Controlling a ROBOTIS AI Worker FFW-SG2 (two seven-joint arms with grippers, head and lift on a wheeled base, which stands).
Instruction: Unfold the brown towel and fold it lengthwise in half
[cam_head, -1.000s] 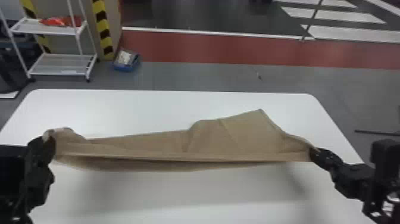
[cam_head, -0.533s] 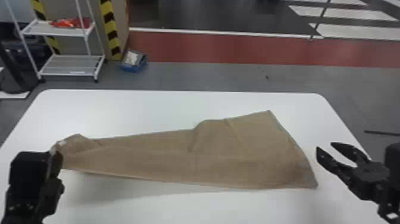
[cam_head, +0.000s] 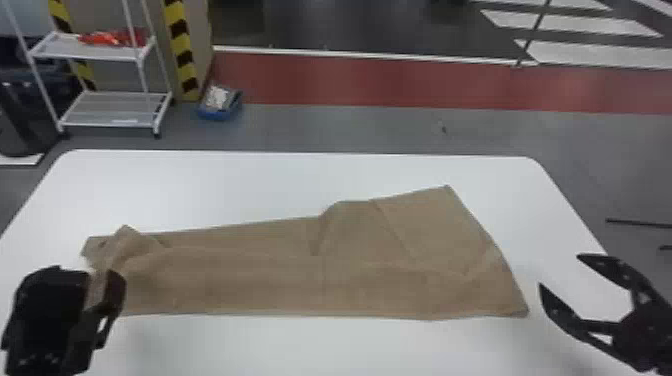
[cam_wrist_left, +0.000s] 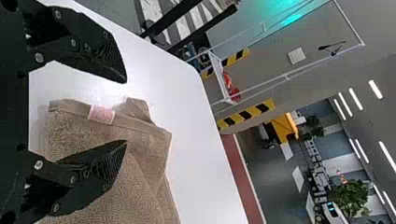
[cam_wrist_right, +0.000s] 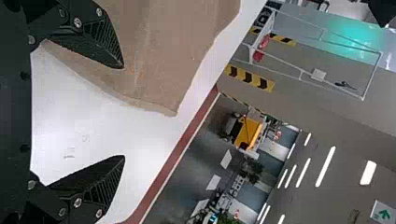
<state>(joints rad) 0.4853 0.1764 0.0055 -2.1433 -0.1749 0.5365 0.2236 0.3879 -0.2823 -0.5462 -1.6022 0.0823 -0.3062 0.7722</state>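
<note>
The brown towel (cam_head: 310, 270) lies as a long, wrinkled band across the white table, wider at its right end, with its left end bunched. At that left end is my left gripper (cam_head: 102, 295), over the towel's edge. In the left wrist view the left gripper (cam_wrist_left: 126, 112) is open, the towel (cam_wrist_left: 135, 186) and its pale tag (cam_wrist_left: 101, 115) beside and behind its fingers. My right gripper (cam_head: 560, 272) stands open just off the towel's right corner. In the right wrist view the right gripper (cam_wrist_right: 123, 112) has bare table between its fingers, the towel (cam_wrist_right: 159, 56) near one.
The white table (cam_head: 300, 180) has its far edge beyond the towel, with bare surface behind and in front of it. On the floor past it stand a white shelf rack (cam_head: 110, 107) and a blue box (cam_head: 220, 103).
The right gripper let go of the towel's right end and drew off to the right. The left gripper came lower and opened, and the raised towel now lies on the table.
</note>
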